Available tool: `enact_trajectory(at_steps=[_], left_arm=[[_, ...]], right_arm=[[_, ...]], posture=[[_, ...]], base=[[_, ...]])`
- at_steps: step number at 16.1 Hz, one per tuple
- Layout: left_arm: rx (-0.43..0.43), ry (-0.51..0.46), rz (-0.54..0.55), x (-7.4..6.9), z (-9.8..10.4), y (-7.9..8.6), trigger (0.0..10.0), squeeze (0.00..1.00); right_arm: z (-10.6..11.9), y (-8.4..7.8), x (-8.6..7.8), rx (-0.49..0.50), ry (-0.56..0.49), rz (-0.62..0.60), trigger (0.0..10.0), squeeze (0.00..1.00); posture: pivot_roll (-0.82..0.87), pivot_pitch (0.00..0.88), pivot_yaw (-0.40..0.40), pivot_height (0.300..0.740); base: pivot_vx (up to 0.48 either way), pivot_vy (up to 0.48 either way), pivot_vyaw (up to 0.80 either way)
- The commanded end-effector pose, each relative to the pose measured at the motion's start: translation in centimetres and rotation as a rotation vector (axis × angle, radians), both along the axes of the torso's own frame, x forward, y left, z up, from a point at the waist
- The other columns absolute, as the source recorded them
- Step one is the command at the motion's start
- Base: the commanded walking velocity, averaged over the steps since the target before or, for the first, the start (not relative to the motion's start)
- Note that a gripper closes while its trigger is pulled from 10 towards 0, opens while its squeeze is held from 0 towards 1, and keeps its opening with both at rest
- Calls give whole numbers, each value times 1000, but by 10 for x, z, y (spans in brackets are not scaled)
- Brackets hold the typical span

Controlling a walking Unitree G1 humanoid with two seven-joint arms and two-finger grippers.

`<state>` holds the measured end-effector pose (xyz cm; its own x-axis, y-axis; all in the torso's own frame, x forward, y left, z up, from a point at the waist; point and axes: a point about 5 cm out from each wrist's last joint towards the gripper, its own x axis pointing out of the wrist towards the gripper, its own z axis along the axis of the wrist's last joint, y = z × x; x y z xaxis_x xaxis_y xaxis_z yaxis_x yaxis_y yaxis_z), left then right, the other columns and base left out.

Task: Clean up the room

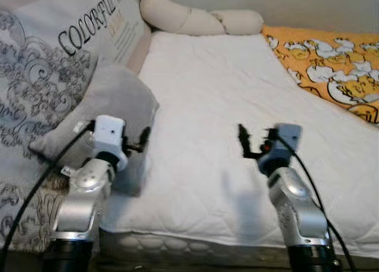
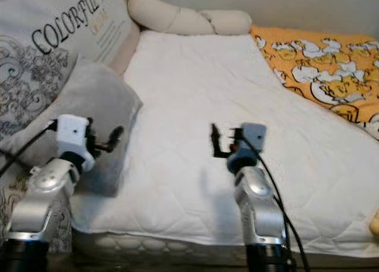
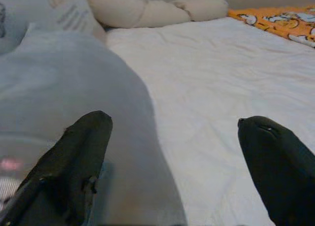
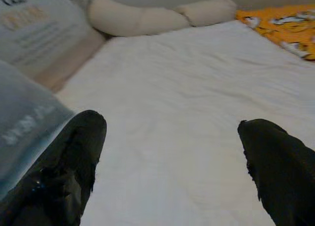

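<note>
Hovering over white mattress [image 1: 225, 106]: left gripper [image 3: 174, 162] open by grey pillow [image 1: 115, 100], right gripper [image 4: 172, 162] open.

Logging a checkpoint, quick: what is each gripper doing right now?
Left gripper: open, empty, at the grey pillow.
Right gripper: open, empty, over the white mattress.

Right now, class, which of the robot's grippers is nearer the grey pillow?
Left. The left gripper hangs right at the grey pillow; the right gripper is off to its right, over the white mattress.
</note>
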<state>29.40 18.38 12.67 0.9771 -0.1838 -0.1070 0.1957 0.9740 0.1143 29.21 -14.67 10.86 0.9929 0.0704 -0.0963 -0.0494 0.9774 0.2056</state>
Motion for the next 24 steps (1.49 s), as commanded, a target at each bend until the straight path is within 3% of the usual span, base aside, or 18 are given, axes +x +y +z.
enact_trajectory(at_steps=[1,9,24], left_arm=[[13,1,20,1,0,3,10000,820],[13,18,15,1,-6,3,10000,820],[24,31,40,6,-11,6,10000,824]], right_arm=[[-5,3,0,-2,15,-7,10000,0],[-7,8,3,6,22,-24,10000,0],[-14,1,8,-60,54,-47,10000,0]], posture=[[56,0,-46,740],[30,0,-25,740],[13,0,-20,740]], base=[[0,-307,0],[0,-327,0],[0,-347,0]])
